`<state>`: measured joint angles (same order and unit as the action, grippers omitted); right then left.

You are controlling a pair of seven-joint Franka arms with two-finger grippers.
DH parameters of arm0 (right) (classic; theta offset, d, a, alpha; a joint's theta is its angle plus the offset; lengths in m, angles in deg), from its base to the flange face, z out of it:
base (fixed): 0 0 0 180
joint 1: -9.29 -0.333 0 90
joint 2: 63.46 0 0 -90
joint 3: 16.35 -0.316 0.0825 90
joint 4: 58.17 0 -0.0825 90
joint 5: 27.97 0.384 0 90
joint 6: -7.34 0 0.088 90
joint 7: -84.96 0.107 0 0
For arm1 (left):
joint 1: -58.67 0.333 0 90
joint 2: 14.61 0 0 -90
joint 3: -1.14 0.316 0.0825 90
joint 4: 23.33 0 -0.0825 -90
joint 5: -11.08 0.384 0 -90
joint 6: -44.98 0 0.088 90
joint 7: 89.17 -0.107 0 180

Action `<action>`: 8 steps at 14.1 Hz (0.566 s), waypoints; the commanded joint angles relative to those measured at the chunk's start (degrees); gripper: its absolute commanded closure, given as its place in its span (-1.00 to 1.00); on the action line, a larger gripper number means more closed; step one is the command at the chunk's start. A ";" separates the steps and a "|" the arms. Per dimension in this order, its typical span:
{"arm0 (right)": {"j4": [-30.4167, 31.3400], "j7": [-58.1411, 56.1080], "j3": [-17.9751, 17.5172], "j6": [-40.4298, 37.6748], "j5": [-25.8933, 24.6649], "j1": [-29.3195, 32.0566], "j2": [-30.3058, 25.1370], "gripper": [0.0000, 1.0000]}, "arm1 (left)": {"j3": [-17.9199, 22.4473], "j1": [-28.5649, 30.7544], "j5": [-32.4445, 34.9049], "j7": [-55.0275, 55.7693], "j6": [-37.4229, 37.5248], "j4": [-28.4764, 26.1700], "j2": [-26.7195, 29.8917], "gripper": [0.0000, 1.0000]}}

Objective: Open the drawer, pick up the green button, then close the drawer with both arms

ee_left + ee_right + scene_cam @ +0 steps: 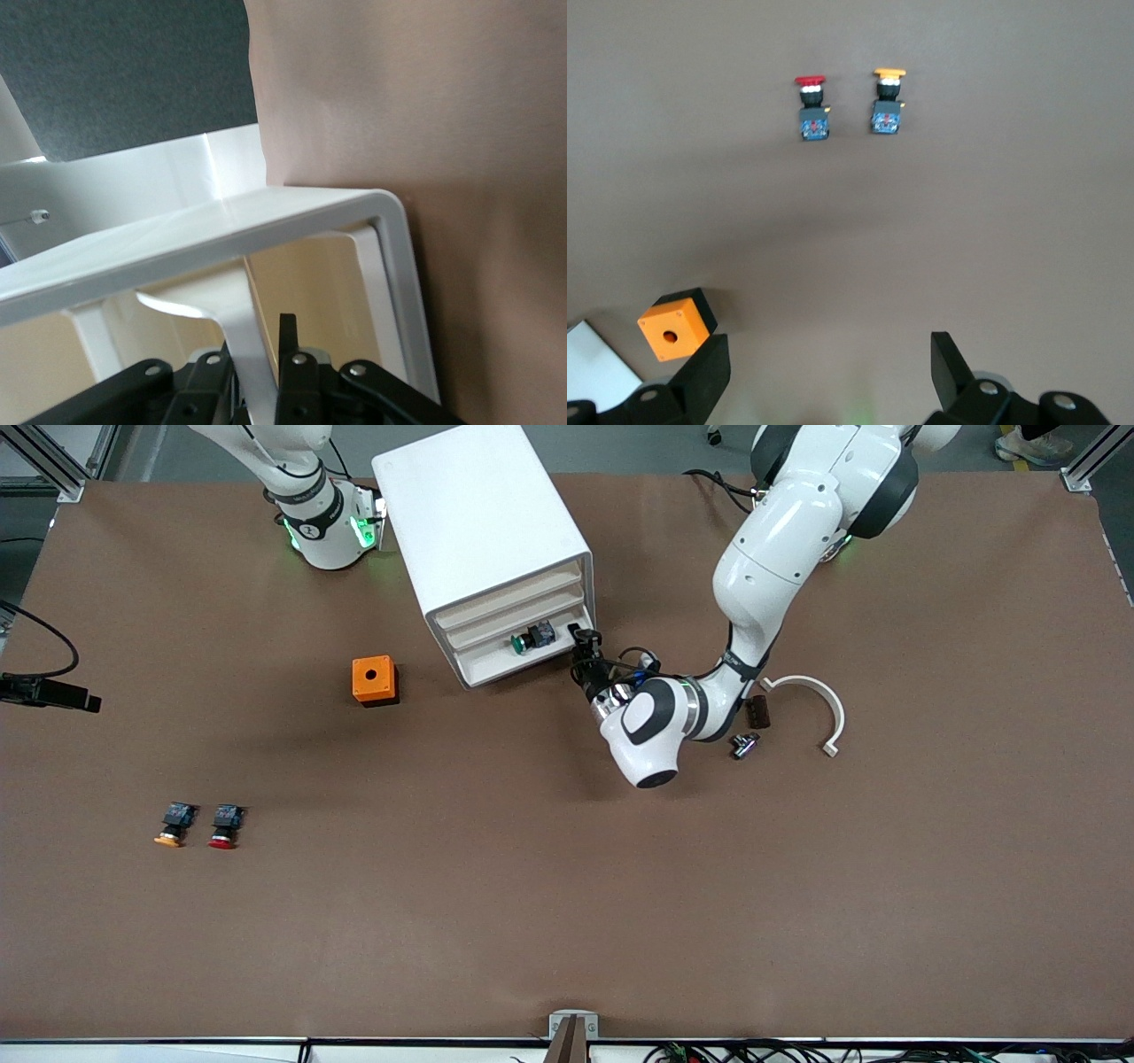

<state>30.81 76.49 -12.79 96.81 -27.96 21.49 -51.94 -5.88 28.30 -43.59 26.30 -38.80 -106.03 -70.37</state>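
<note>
Presently the left gripper (582,640) has its jaws clamped on the handle (232,329) of the bottom drawer (523,657) of the white cabinet (483,531); the drawer stands partly out. The green-capped button (532,638) lies inside it. The right gripper (830,370) waits over the desk (567,886), jaws wide and empty. Judged: opening step. Next, the right arm must reach the button.

Orange box (373,679), white arc (813,706)
</note>
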 commanded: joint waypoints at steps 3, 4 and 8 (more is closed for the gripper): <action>1.26 0.21 -0.83 4.74 -0.28 2.74 1.05 -1.00 | 0.17 3.99 -2.90 0.90 -1.20 1.58 0.39 0.64; 2.85 0.21 -0.83 7.10 -0.28 3.18 1.05 -1.00 | 0.08 4.87 -2.98 0.90 -1.56 1.67 0.39 0.64; 10.40 0.21 -0.83 19.05 -0.28 3.54 1.14 -1.00 | 0.08 8.04 -3.07 0.90 -2.44 2.72 0.13 0.62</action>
<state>37.30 76.51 -12.76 111.01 -27.96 24.15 -50.18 -5.65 35.00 -45.00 26.30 -40.84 -104.18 -70.36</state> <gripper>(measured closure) 0.000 0.806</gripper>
